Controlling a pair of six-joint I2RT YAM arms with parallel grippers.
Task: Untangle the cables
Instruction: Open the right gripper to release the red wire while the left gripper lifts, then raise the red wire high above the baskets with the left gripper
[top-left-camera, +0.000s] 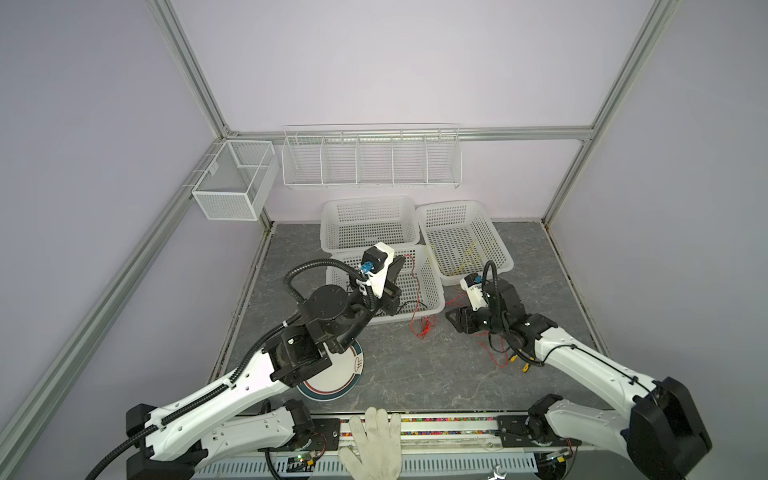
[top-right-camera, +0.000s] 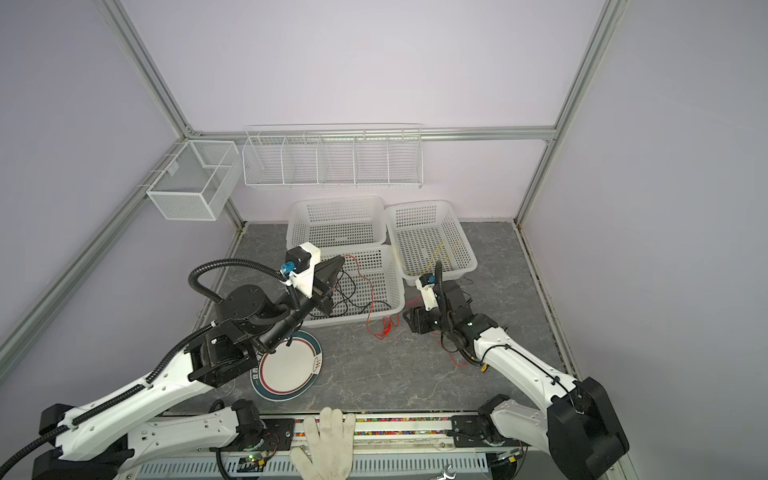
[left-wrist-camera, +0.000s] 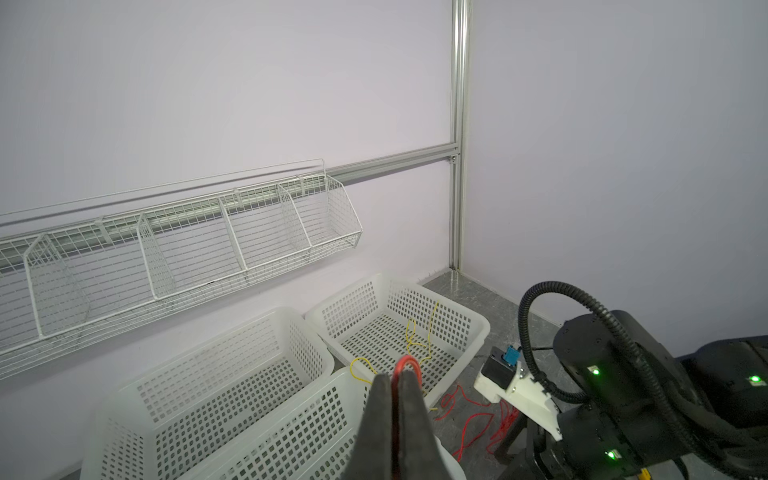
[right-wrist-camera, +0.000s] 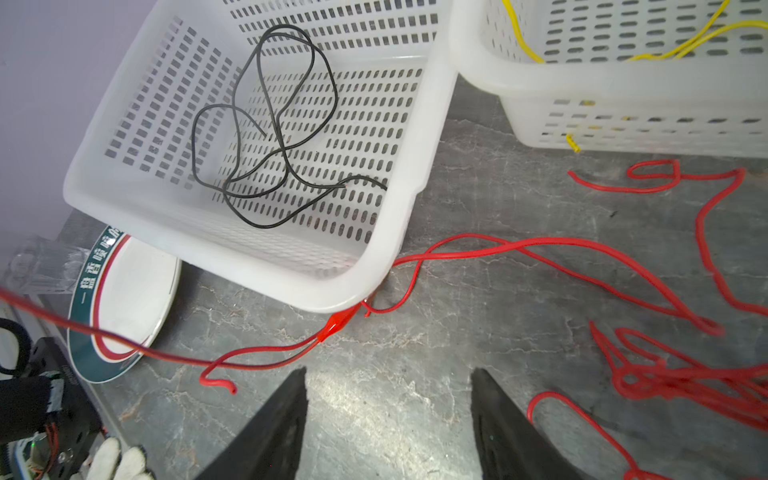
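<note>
Red cable (left-wrist-camera: 405, 365) is pinched in the left gripper (left-wrist-camera: 397, 384), whose jaws are clenched tight on a loop of it, high above the near basket (top-left-camera: 435, 286). The right gripper (right-wrist-camera: 388, 374) hangs low over the desk in front of the right basket (top-left-camera: 500, 245), with its jaws spread and nothing between them.

To my eye the step is drawing the red one out of its own heap. I'd lift the left arm slowly and away from the near basket. The strand drops past that basket's front rim and its clip (right-wrist-camera: 338, 326) lies tucked against the corner, where it could snag. The right gripper would do well to close on one single strand beside the bundle (right-wrist-camera: 665, 374), not on the knot itself. Then it could pull toward the desk's right edge so the loops open rather than cinch.

All three cables are string-thin and limp. Red sprawls in loose loops and one tight bunch on the desk, between the baskets and the front edge. The black cable (right-wrist-camera: 270, 137) lies coiled alone inside the near basket. The yellow cable (top-left-camera: 469, 253) lies in the right basket.
</note>
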